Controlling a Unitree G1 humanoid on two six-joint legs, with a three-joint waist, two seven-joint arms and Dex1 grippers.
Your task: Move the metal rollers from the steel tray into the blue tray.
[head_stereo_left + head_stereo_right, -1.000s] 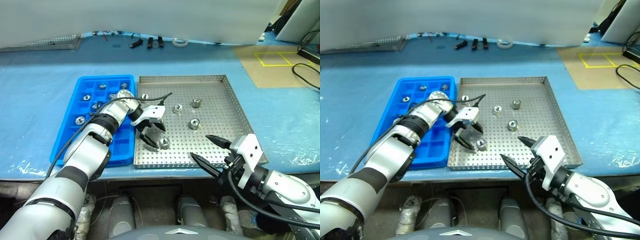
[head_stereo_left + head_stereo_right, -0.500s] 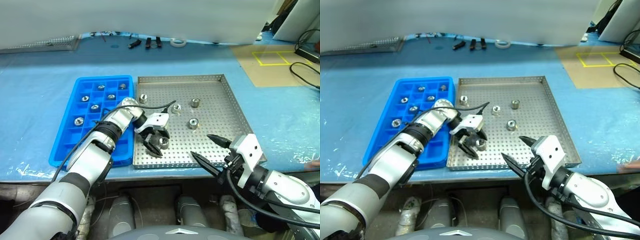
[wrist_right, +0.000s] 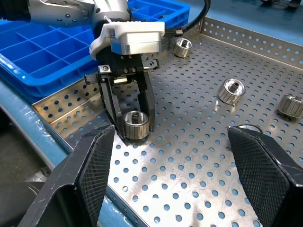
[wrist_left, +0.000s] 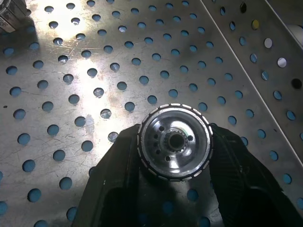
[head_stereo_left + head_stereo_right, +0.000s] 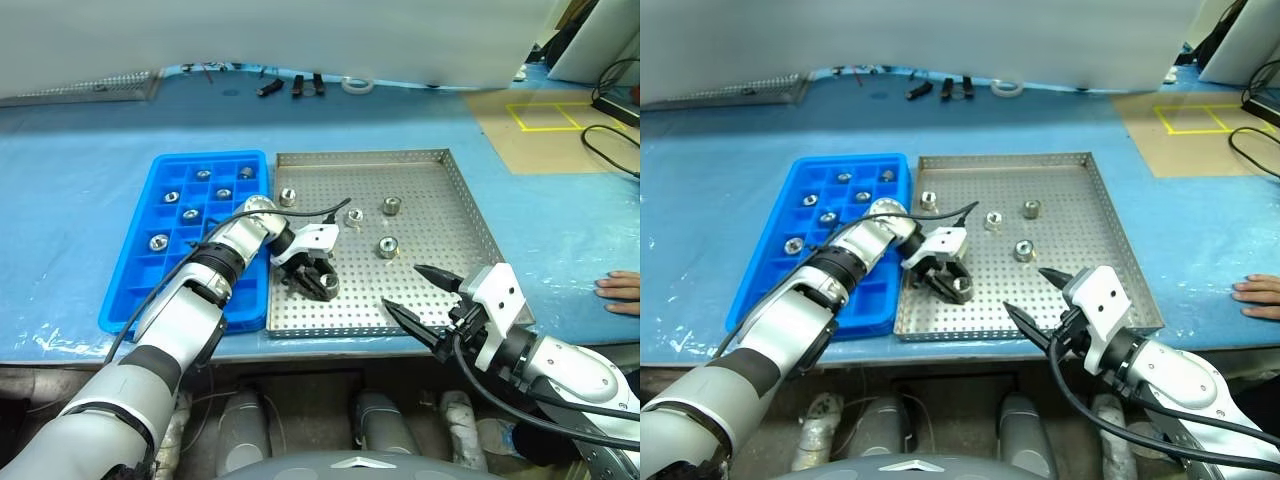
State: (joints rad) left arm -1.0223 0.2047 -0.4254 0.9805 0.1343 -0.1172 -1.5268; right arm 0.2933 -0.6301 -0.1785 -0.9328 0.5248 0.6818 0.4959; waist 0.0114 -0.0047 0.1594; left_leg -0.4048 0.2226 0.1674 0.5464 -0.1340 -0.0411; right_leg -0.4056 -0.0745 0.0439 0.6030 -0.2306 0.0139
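**Roller caught between the left fingers on the steel tray**

The left gripper (image 5: 322, 285) is seen low over the near-left part of the steel tray (image 5: 455, 205), pointed down at the perforated floor. A metal roller (image 4: 174, 141) is flanked on both sides by the two black fingers (image 3: 110, 101), and in the left wrist view the finger pads are pressed against its ribbed rim, so the jaws are closed narrow around it. The roller is shown resting on the tray floor in the right wrist view, standing on end with its dark centre facing up.

Four more rollers are left loose on the steel tray. One (image 5: 287, 196) lies near the far-left corner, just beside the rim that borders the blue tray (image 5: 140, 290). One (image 5: 354, 214) sits toward the middle, one (image 5: 391, 206) just beyond it to the right, and one (image 5: 387, 246) nearer, all well apart from the left gripper.

In the blue tray, rollers are seen one to a compartment in the far rows; one of them (image 5: 158, 241) lies toward the left wall. The nearer compartments are partly hidden by the left arm.

The right gripper (image 5: 420, 298) is held over the near-right edge of the steel tray, its fingers spread wide, with nothing between them. A person's hand (image 5: 622, 292) is laid on the blue table (image 5: 70, 170) at the right.
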